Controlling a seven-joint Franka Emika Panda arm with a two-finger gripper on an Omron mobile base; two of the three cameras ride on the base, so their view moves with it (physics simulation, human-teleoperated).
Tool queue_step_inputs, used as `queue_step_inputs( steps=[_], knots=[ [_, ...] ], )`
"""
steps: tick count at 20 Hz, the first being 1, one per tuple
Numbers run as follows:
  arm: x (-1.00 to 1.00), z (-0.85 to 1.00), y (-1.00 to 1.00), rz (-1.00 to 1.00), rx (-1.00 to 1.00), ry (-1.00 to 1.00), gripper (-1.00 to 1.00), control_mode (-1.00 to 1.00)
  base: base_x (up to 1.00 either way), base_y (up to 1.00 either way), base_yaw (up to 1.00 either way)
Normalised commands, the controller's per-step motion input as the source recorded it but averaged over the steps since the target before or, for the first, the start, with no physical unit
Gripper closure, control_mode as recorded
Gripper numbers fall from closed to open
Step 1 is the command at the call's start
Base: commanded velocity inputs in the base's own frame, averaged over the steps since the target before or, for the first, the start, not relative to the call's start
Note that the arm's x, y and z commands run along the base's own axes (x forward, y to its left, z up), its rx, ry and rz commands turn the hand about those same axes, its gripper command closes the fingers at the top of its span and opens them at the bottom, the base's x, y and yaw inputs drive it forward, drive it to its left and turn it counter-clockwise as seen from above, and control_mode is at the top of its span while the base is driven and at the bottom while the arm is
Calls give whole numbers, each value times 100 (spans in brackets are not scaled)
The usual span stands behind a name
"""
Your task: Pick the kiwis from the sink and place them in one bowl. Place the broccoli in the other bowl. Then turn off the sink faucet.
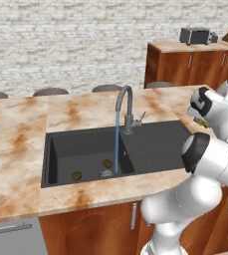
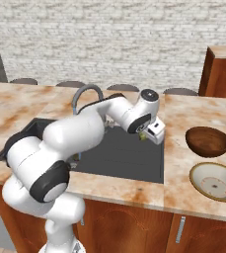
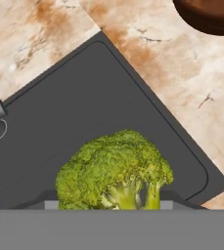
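1. The gripper (image 2: 149, 132) is clenched on the broccoli (image 3: 114, 171), held above the sink (image 3: 84, 112) drainboard.
2. The dark wooden bowl (image 2: 207, 141) lies to the arm's right, across the counter (image 3: 182, 73).
3. The 2 kiwis (image 1: 77, 176) lie in the basin.

Kitchen, marble-look counter (image 1: 21, 144) with dark inset sink (image 1: 155, 144), gooseneck faucet (image 1: 125, 107), wooden cabinets (image 1: 195, 64), toaster (image 1: 195, 36), brick wall (image 1: 65, 40)
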Motion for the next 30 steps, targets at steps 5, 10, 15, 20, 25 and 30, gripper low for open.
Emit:
queue_step_inputs(
  steps=[5, 10, 15, 20, 25, 30],
  knots=[
    [9, 3, -23, 0, 0, 2, 100, -100, 0, 0, 0],
    [13, 25, -27, -1, 0, 7, 100, -100, 0, 0, 0],
    [17, 21, -46, -5, 0, 2, 100, -100, 0, 0, 0],
    [14, 2, -51, -5, 0, 0, 100, -100, 0, 0, 0],
    [15, 0, -45, -2, 0, 0, 100, -100, 0, 0, 0],
    [19, -7, -36, -2, 0, 0, 100, -100, 0, 0, 0]
  ],
)
